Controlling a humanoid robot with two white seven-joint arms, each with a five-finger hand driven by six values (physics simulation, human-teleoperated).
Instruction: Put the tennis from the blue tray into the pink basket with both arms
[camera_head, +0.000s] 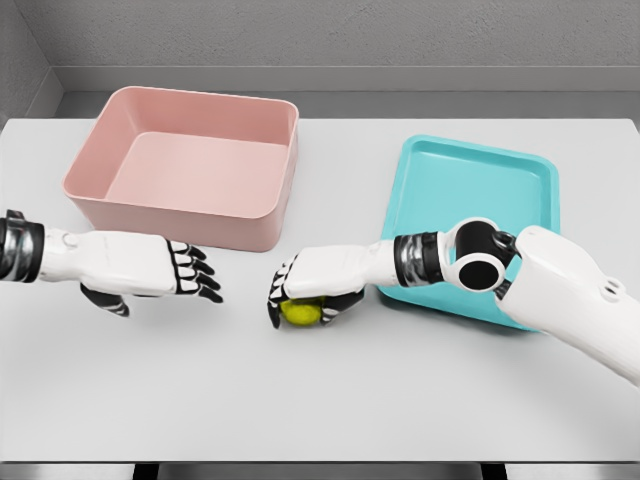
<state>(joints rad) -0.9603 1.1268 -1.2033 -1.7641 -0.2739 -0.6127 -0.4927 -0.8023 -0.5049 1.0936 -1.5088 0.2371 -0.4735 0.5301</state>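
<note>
We count one tennis ball (301, 312), one pink basket (190, 170) and one blue tray (470, 215) on the white counter (400, 390), with two white arms reaching in over it.

The ball is yellow-green and sits out on the open counter, roughly midway along its width and nearer the front edge than the back. It lies off the tray, just beside the tray's front left corner, and in front of the basket's right end.

The right robot hand (312, 287) comes in from the right side, its forearm crossing the tray's front edge. Its fingers are curled down over the ball and clamped on it, covering the top while the lower half shows beneath the palm.

The left robot hand (165, 270) hovers near the left edge of the counter, in front of the basket, palm down. Its dark-tipped fingers are spread loosely apart and hold nothing; they point toward the ball but stay well apart from it.

The basket stands toward the back left corner, upright. The tray lies flat toward the right side.
</note>
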